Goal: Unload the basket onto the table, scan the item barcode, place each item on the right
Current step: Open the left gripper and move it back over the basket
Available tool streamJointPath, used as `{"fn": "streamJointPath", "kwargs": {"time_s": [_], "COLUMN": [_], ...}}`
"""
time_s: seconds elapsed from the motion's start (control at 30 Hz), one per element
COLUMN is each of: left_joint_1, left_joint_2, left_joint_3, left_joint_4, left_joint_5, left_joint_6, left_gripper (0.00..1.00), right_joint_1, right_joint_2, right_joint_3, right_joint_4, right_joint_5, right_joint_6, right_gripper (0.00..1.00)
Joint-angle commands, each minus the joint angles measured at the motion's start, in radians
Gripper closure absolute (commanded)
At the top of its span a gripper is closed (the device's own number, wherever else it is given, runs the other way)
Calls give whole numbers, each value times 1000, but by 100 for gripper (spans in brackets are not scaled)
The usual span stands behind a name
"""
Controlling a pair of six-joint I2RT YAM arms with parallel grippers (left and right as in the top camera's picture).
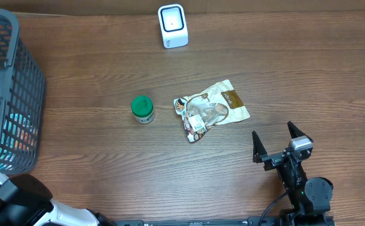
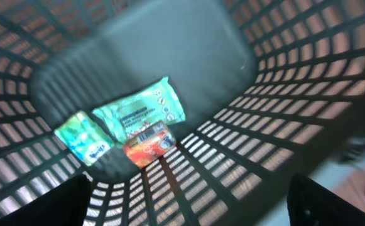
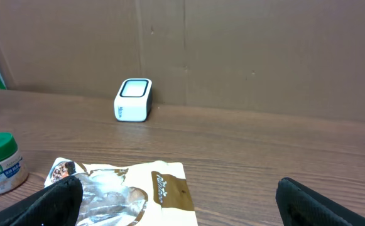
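Far left: grey mesh basket (image 1: 19, 94), from overhead only streaks of colour through its wall. Inside, from the left wrist alone: large teal packet (image 2: 141, 110), small teal packet (image 2: 81, 143), orange box (image 2: 147, 143) touching the large one. Left gripper (image 2: 188, 182) spread wide above them, empty. Mid-table: green-lidded jar (image 1: 142, 108), its label (image 3: 3, 174) visible only from the right wrist. White scanner (image 1: 173, 26) at the far edge. Crumpled snack pouch (image 1: 210, 110) just beside the jar. Right gripper (image 1: 272, 130) gaping, empty, short of the pouch.
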Motion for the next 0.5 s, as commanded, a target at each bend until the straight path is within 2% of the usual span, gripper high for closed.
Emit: {"fn": "streamJointPath", "kwargs": {"time_s": [0.0,0.2,0.47], "left_joint_1": [2,0,-2], "left_joint_2": [0,0,0], "left_joint_3": [-103,-216,-282], "left_joint_4": [45,126,199], "left_joint_5": [-7,-12,-9], "left_joint_6": [-10,-9,-10], "left_gripper": [17,16,16], "right_joint_1": [-5,-5,-5], "right_joint_2": [-12,-12,-12], "right_joint_3": [-11,-11,-11], "right_joint_4": [6,6,6], "right_joint_5": [-5,-5,-5], "right_joint_6": [4,4,4], "right_gripper": [0,0,0]}}
